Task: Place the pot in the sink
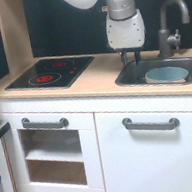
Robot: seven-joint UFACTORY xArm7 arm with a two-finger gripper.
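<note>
With the pot [166, 74] lying in the sink [131, 78], we move our gripper [131, 57], jaws seemingly empty though their spacing is unclear, left, away from the faucet [170, 23].

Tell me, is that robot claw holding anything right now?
Nothing is held. The gripper hangs above the sink with bare fingers, while the pot lies apart inside the basin.

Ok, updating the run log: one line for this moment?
pot: in sink | pincer: above sink's left part, empty | stovetop: bare
</note>
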